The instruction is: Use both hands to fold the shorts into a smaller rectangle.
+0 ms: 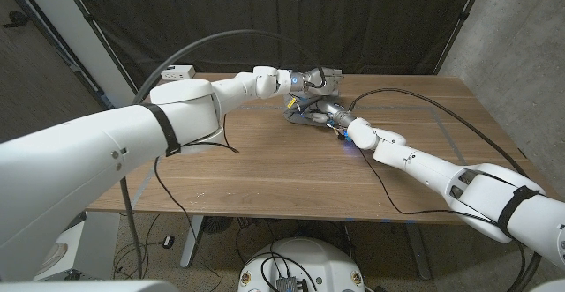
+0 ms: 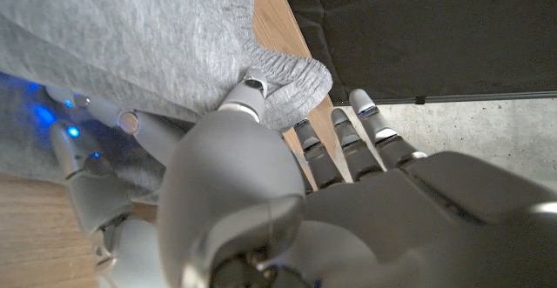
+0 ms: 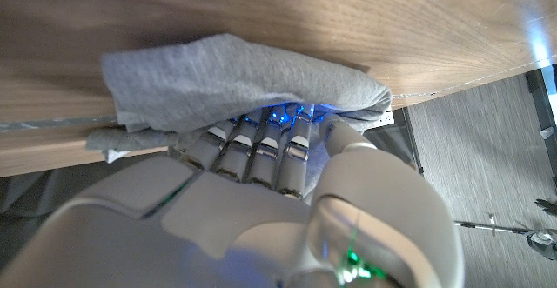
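Shorts of soft grey jersey (image 1: pixel 305 114), bunched at twelve o'clock on my wooden desk (image 1: pixel 265 164), look light and limp, so I'd grip hems: left hand (image 1: pixel 311 81) pinches a fold, right hand (image 1: pixel 328 113) fingers (image 3: pixel 261 144) tucked under cloth.

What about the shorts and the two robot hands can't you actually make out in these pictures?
- Head view: the shorts are tiny and far off, mostly covered by both hands; their folded shape is unclear.
- Right wrist view: the right hand has its fingertips hidden under the cloth.
- Left wrist view: the left hand blocks much of the shorts; grip uncertain.
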